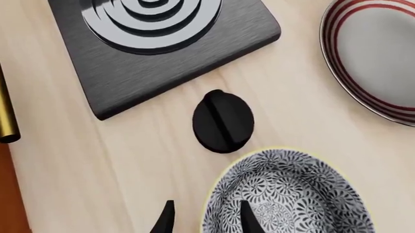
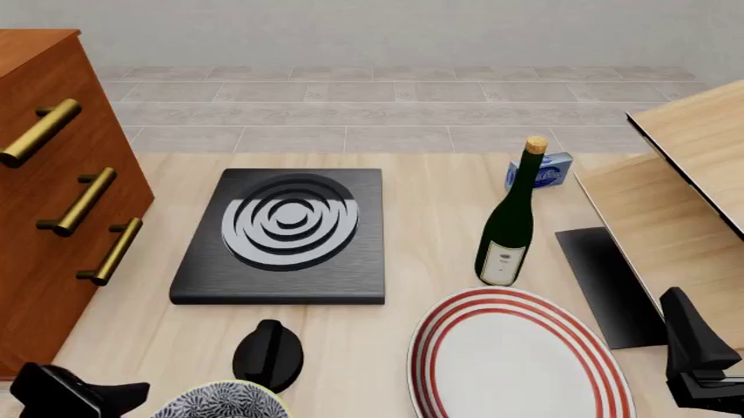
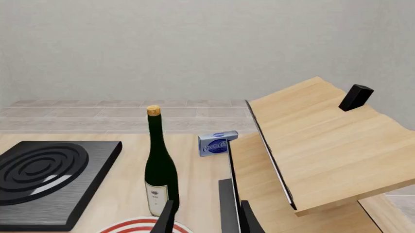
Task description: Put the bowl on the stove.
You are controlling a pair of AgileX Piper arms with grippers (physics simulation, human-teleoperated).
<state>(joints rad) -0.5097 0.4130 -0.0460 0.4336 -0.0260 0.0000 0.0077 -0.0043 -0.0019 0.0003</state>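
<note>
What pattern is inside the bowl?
Dense black-and-white floral pattern on the bowl, clearest in the left wrist view.

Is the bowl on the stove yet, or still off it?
Still off. The bowl sits on the table near the knob, apart from the stove, with one left gripper finger inside its rim.

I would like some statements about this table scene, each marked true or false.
1. The bowl sits on the stove. False: it is on the table, in front of the knob.
2. The left gripper has one finger inside the bowl. True.
3. The bottle lies on its side. False: it stands upright.
4. The plate has red rings. True.
5. The right gripper holds the plate. False: it holds nothing.
</note>
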